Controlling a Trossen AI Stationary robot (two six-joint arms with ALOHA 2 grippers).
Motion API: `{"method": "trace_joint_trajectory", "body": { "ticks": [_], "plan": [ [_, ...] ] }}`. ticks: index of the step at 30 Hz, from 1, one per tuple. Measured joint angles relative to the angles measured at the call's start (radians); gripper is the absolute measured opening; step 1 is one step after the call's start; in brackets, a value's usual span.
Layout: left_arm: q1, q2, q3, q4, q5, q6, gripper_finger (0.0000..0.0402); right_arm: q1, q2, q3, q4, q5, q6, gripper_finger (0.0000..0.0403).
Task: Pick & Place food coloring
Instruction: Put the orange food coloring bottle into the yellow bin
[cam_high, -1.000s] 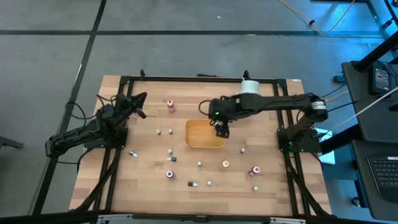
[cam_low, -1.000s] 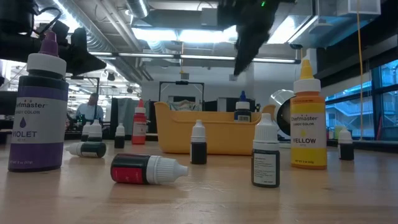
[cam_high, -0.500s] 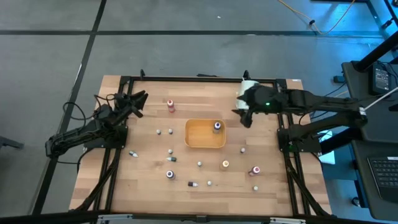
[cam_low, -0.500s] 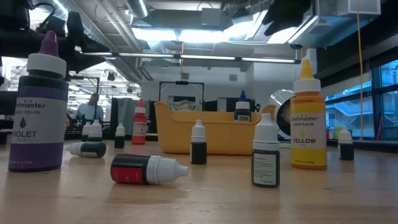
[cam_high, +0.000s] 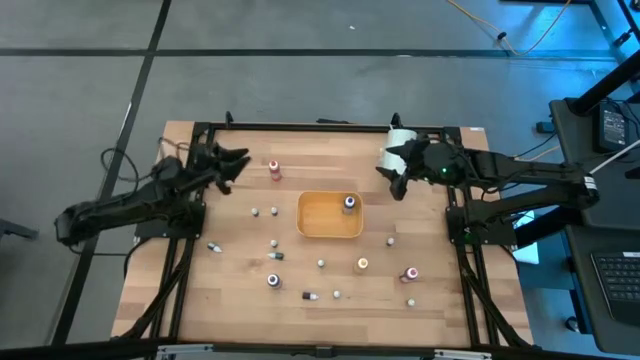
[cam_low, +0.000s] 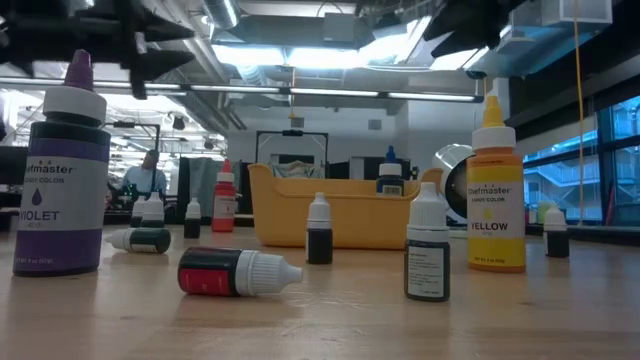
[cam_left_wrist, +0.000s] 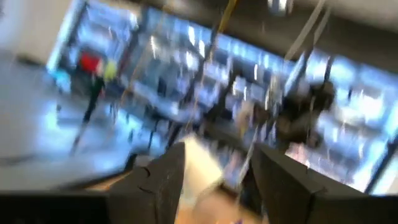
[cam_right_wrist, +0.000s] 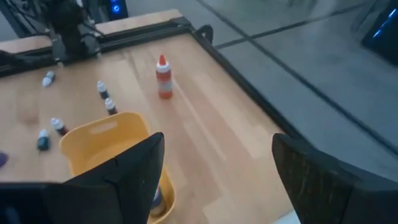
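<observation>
Several small food coloring bottles stand or lie scattered on the wooden table: a red one (cam_high: 274, 170) at the far left, a purple-capped one (cam_high: 272, 281), an orange one (cam_high: 362, 264) and a pink one (cam_high: 410, 273). One blue-capped bottle (cam_high: 349, 204) stands in the orange tray (cam_high: 318, 222), at its far right corner. My left gripper (cam_high: 240, 162) hovers open above the table, left of the red bottle. My right gripper (cam_high: 392, 180) hangs open beside the white cylinder (cam_high: 400, 140), with nothing between its fingers (cam_right_wrist: 130, 174).
A black frame (cam_high: 300, 127) runs along the table's far and side edges. In the low view a violet bottle (cam_low: 65, 170) and a yellow bottle (cam_low: 495, 190) stand near the front, and a red bottle (cam_low: 235, 272) lies on its side between them.
My right gripper has risen from over the tray and swung toward the table's far right, beside the white cylinder; the blue-capped bottle stays in the tray. My left gripper has reached a little toward the red bottle, risen, and opened.
</observation>
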Motion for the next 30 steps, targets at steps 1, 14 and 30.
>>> {"method": "trace_joint_trajectory", "body": {
  "ticks": [1,14,30],
  "plan": [
    [0.000,0.052,0.040,-0.053,0.003,0.018,0.0182,-0.001,0.001,0.000,0.007,0.001,-0.013,0.0298],
    [0.100,0.608,0.567,-0.578,-0.014,0.146,0.0182,-0.005,0.000,0.000,0.020,-0.001,-0.076,0.0298],
    [0.108,0.797,0.634,-0.528,-0.002,0.141,0.0233,-0.005,0.000,0.000,0.019,-0.004,-0.044,0.0298]
  ]
}}
